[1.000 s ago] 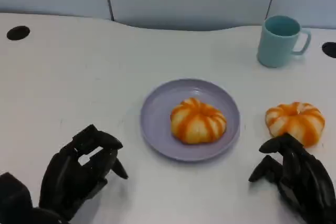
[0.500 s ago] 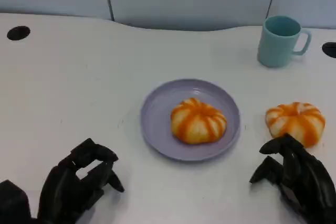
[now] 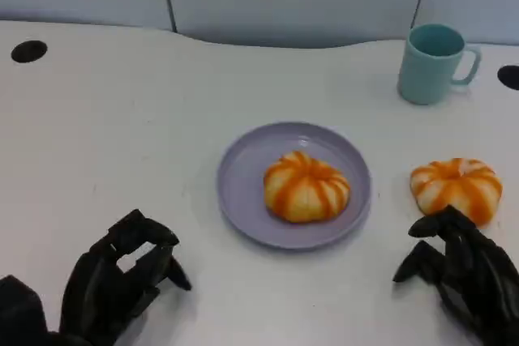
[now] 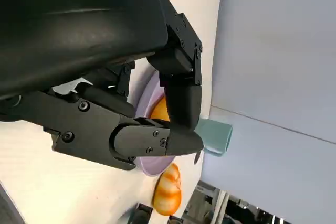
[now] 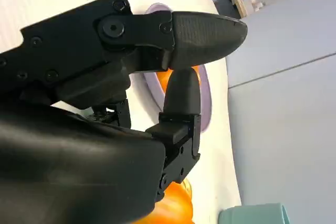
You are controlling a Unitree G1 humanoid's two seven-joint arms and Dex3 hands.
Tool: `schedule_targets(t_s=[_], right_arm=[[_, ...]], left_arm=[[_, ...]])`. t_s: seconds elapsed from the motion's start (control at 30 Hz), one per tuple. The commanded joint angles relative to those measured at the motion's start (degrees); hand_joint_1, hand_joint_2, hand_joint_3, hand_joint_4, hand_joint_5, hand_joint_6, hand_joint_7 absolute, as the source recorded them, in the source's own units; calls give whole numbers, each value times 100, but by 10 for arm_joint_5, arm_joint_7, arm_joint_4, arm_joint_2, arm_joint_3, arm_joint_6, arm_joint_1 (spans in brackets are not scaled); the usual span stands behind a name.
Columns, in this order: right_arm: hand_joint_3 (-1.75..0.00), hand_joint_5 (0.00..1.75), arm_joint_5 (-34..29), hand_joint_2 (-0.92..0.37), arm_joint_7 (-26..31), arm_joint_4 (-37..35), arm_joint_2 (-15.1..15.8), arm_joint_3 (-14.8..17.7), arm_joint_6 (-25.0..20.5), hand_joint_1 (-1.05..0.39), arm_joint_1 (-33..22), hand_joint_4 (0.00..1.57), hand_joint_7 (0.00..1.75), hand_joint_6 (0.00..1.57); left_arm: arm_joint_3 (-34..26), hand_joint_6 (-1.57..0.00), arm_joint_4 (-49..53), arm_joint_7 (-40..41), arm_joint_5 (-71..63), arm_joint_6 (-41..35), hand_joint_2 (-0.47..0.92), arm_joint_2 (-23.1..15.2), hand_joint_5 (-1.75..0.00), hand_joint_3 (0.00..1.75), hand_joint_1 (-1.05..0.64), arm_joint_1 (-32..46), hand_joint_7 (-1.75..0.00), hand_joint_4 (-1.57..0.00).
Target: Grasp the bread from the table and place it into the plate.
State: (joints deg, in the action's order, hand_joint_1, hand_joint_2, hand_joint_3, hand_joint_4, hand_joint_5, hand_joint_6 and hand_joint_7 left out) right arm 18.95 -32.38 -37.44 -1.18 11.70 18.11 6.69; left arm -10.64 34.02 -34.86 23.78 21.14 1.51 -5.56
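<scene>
While one bread [image 3: 306,186] fills the plate [image 3: 240,176], both hands' fingers [image 3: 150,237] curl empty.

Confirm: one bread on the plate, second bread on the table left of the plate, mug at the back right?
Not quite. The second bread lies right of the plate, not left, as the head view shows. One bread on the plate and the mug at back right are correct.
</scene>
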Motion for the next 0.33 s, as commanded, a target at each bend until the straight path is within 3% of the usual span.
schedule_targets(t_s=[0.03,0.33], right_arm=[[-50,175,2,-92,0,-10,10,4,5,-47,3,47,160,38],[-49,175,5,-92,3,-5,9,8,-1,-47,0,47,159,37]], left_arm=[[-8,-57,4,-6,-3,15,92,-9,-175,33,-62,-3,-147,-69],[-11,-58,10,-20,-8,37,92,-11,-175,32,-61,2,-141,-68]])
